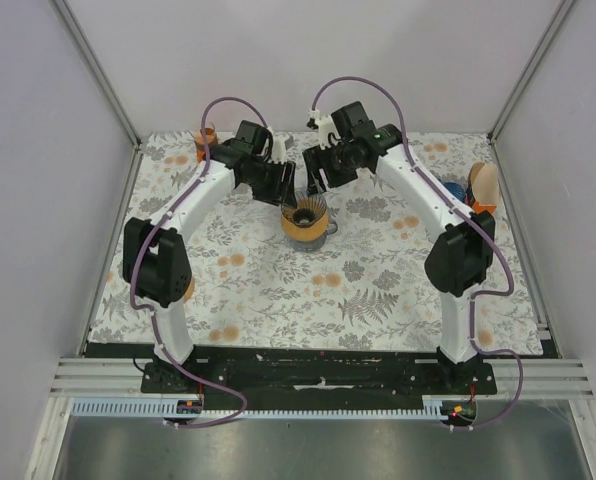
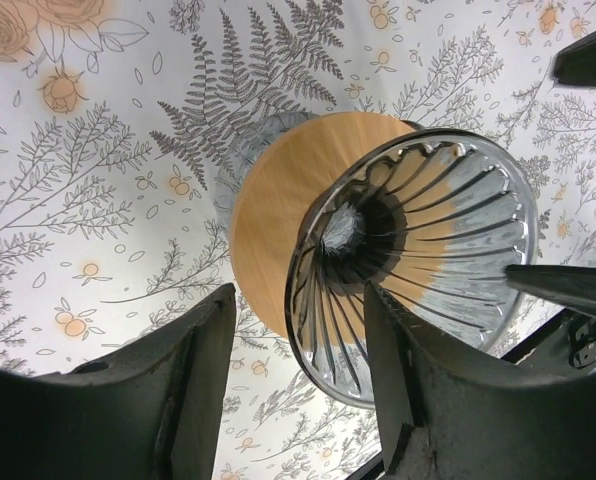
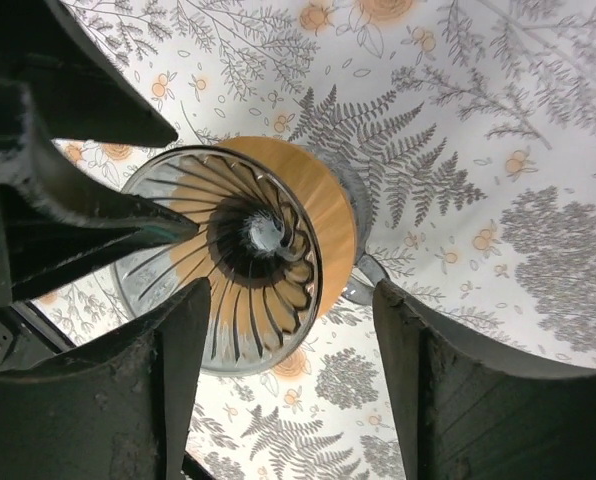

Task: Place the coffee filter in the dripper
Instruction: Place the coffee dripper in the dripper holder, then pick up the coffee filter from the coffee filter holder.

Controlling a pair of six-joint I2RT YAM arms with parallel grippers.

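Hovering over an empty dripper (image 1: 305, 218)

My left gripper (image 2: 298, 300) and right gripper (image 3: 290, 295) hang parted, holding nothing, facing each other straight above the upright glass dripper; neither sits nearer; the coffee filter stands at the right side of the table.

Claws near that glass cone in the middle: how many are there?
2. The left claw hangs just left of the glass dripper, the right claw just right of it; both stand open, holding nothing.
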